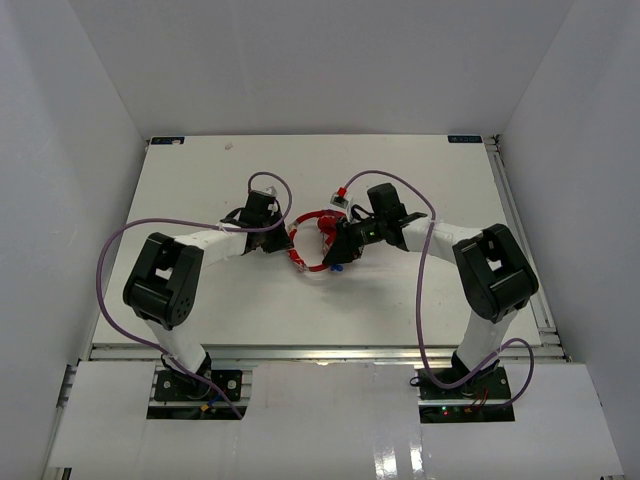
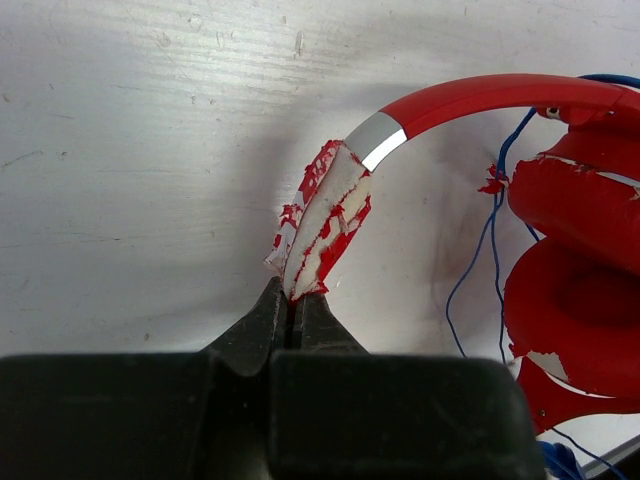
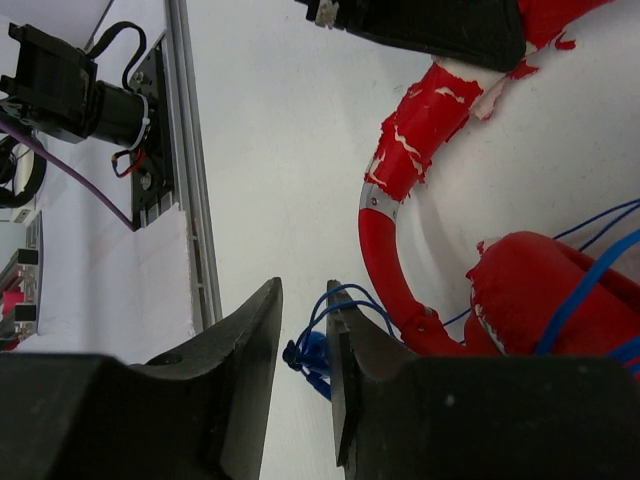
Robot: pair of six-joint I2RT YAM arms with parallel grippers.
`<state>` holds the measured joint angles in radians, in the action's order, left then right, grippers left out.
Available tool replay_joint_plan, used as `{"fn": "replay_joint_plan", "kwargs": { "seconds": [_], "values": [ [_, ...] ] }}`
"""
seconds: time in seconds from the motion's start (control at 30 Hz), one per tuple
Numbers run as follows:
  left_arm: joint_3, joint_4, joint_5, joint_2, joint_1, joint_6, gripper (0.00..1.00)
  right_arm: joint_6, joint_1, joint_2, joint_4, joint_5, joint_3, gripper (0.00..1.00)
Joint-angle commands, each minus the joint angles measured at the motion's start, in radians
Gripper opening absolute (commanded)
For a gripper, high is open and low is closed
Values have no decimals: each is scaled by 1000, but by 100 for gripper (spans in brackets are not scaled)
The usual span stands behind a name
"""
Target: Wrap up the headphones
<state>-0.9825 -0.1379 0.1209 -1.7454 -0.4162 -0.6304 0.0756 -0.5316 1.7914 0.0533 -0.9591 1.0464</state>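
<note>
The headphones lie on the counter between my two tools. Their ear cups are folded together, and strands of the thin blue cable cross them.

The peeling red-and-white pad of the headband meets the tip of the left tool. That tool is fully closed and pinches the pad's edge, so I treat it as my anchor.

The right tool has its jaws a little apart. The blue plug and a small loop of cable sit in the gap just past its fingertips. I see neither jaw pressing on them, so I count this tool as holding nothing. The cups sit close beside it.

I judge the wrap to be near its end, with only the plug end left to settle. The next move should either close on the plug again and tuck it under a turn, or back the right tool straight out so its fingers don't catch the loop. The left pinch should stay firm throughout.
</note>
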Motion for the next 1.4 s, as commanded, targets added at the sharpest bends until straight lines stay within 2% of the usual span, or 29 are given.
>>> {"fn": "replay_joint_plan", "kwargs": {
  "seconds": [0.0,0.5,0.63,0.8,1.0,1.1,1.13,1.23,1.3,1.37],
  "values": [
    [-18,53,52,26,-6,-9,0,12,-4,20,42,-39,53,33],
    [-3,58,60,32,-10,-11,0,124,1,61,174,-78,79,44],
    [-2,54,55,30,-10,-2,0,47,1,10,154,-127,81,44],
    [-22,26,24,18,-10,25,0,-156,1,-71,18,-168,92,46],
    [-85,-51,-22,-11,-10,80,0,-218,10,-157,-23,-159,51,47],
    [-125,-100,-38,-25,-10,110,15,-238,35,-192,-53,-153,54,48],
    [-140,-118,-41,-26,-10,118,25,-244,60,-214,-77,-156,58,48],
    [-155,-151,-39,-18,-10,140,42,-273,123,-260,-133,-151,72,49],
    [-177,-174,-35,-10,-10,153,60,-307,174,-302,-194,-142,75,49],
    [-197,-199,-35,17,-10,163,73,-363,217,-349,-254,-105,64,51]
  ]
}}
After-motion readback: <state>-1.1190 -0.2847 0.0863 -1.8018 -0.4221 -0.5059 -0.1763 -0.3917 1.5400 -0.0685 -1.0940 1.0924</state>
